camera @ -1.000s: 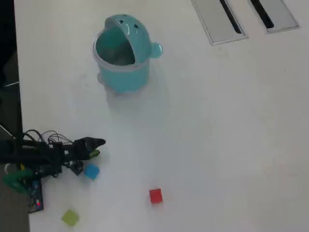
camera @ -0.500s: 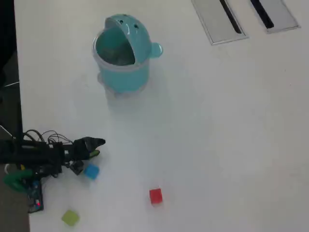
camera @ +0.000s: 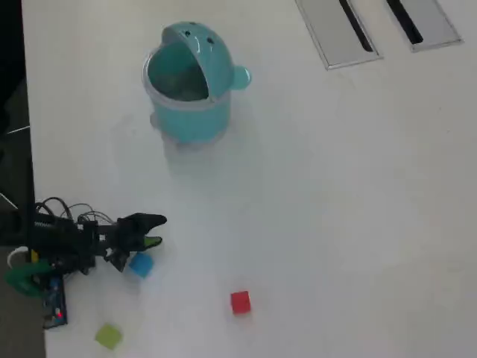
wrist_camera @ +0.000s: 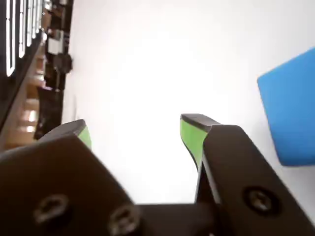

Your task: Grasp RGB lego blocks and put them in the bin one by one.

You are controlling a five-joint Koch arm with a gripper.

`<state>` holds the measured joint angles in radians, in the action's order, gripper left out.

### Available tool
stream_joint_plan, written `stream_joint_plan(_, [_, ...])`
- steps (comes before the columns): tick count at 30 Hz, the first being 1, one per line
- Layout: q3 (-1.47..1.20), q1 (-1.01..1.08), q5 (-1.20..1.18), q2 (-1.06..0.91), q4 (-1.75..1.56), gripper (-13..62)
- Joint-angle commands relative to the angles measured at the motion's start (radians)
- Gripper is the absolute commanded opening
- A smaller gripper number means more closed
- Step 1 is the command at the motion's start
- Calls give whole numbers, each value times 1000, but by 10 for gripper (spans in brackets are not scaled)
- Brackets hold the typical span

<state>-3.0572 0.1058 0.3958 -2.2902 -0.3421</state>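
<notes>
Wrist view: I see gripper (wrist_camera: 135,130) fingers apart, nothing between; blue block (wrist_camera: 291,105) at right edge.

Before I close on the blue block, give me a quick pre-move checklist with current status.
1. Gripper open and empty: ok, the green-tipped fingers stand apart.
2. Blue block between the fingers: not ok, in the wrist view it sits off to the right, outside them.
3. Blue block free of neighbours: ok, the red block and yellow-green block lie apart from it.
4. Bin upright: ok.
5. Bin opening accessible: ok, lid tipped back.
6. All blocks outside the bin: ok.
</notes>
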Motion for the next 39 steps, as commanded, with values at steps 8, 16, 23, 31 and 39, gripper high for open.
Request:
stream_joint_plan(8, [232, 137, 368, -71, -91, 330])
stream_joint_plan(16, [328, 291, 742, -71, -75, 313])
stream_joint_plan(23, [362, 402, 945, -60, -80, 317])
stream_joint_plan(31, [327, 426, 1023, -67, -77, 319])
stream_joint_plan(39, [293, 436, 1255, -64, -227, 345])
